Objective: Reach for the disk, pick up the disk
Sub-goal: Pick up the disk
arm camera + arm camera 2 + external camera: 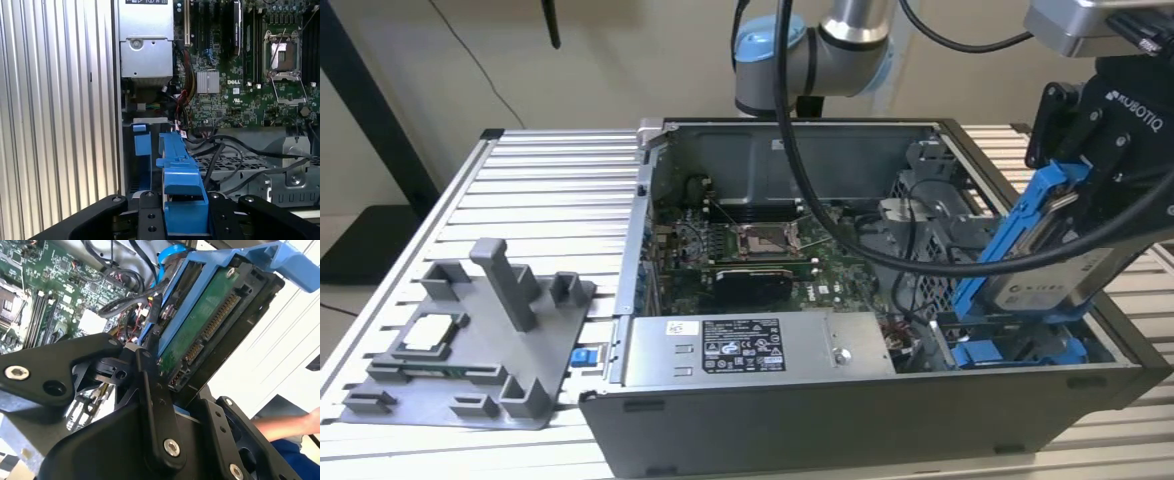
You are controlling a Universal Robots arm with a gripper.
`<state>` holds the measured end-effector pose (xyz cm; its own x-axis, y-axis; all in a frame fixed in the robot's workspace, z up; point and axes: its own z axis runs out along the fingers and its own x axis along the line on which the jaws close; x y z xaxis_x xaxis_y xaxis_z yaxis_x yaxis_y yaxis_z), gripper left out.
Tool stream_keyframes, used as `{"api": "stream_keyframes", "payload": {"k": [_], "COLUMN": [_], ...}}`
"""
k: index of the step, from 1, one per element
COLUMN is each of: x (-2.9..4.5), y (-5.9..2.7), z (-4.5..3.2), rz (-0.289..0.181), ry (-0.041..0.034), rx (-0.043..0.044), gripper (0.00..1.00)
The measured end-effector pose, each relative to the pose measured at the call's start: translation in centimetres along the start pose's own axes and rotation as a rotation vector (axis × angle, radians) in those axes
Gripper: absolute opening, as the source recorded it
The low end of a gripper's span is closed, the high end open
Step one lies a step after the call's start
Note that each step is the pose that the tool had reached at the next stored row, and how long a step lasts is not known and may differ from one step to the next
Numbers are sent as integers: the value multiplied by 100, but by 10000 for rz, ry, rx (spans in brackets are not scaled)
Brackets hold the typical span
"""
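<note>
The disk, a silver-grey drive with a white label and blue rails, hangs tilted above the right end of the open computer case. My gripper is shut on it from above. In the second wrist view the disk's green circuit-board underside sits between the black fingers. The first wrist view has the disk's blue rail running out from my gripper, above the drive bay.
Inside the case lie the motherboard, a silver power supply, black cables and a blue bracket. A grey fixture holding a small silvery chip stands on the slatted table. A person's arm is close by.
</note>
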<state>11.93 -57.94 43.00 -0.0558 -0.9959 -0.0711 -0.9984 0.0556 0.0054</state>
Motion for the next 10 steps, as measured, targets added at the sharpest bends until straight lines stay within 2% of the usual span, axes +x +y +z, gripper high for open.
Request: {"api": "stream_keyframes", "payload": {"k": [4,10], "x": [3,3], "y": [35,36], "z": [0,0], "rz": [1,-1], "ry": [-9,-9], "rx": [-1,-1], "gripper": [0,0]}}
